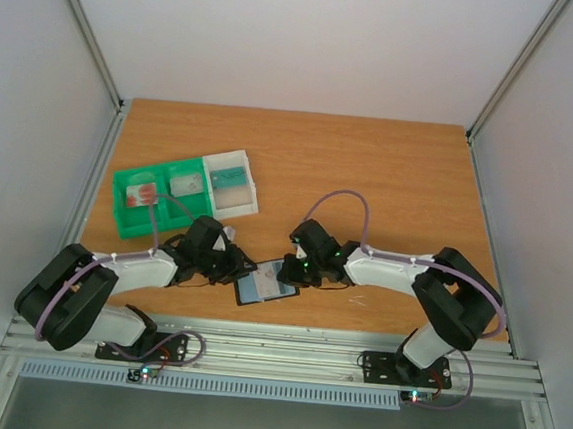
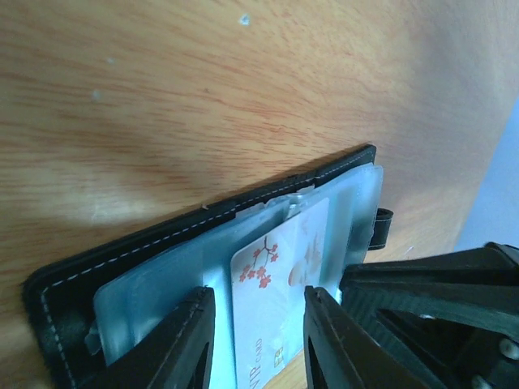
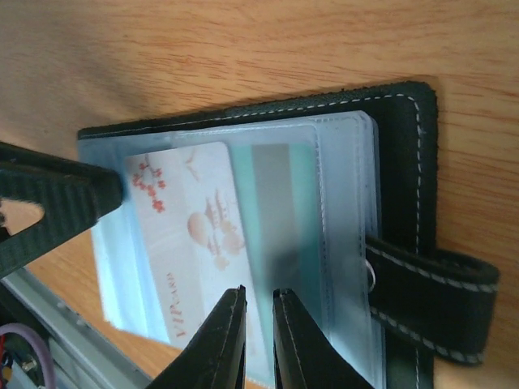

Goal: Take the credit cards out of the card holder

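Card holder [image 1: 265,283] lies open at 6 o'clock on the worktop [image 1: 371,172]. Left tool [image 2: 259,296] is spread astride the blossom card [image 2: 280,275]; right tool [image 3: 259,293] is nearly pressed together. Tray [image 1: 117,198] at 10 o'clock holds cards [image 1: 140,194]; I count a reddish, a white and a teal card [image 3: 284,211] left inside.

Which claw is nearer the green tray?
Left. The left claw is at the wallet's left edge, below the tray; the right claw is at its right edge, farther off.
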You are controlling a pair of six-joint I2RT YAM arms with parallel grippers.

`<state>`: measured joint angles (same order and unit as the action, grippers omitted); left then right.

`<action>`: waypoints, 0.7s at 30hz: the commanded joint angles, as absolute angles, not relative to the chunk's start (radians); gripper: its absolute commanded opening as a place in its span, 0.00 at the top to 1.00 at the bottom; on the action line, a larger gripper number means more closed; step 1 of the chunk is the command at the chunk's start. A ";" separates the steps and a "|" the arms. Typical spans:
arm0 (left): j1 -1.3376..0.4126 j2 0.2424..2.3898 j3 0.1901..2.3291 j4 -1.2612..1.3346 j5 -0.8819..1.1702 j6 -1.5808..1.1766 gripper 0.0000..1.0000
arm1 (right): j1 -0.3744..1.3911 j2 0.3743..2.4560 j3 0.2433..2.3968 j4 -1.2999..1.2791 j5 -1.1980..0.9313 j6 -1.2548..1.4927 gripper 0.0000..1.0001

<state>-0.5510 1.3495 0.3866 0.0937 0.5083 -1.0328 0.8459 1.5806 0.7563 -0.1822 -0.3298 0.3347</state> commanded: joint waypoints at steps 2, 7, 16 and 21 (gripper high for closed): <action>-0.549 1.329 0.347 0.141 0.479 -1.051 0.67 | 0.847 1.661 0.765 -0.111 -0.377 0.337 0.88; -0.552 1.352 0.331 0.191 0.483 -1.074 0.66 | 0.850 1.666 0.698 -0.051 -0.344 0.377 0.90; -0.567 1.430 0.304 0.337 0.475 -1.133 0.69 | 0.851 1.674 0.662 -0.019 -0.319 0.416 0.91; -0.571 1.472 0.314 0.407 0.473 -1.154 0.80 | 0.852 1.670 0.655 -0.018 -0.312 0.419 0.91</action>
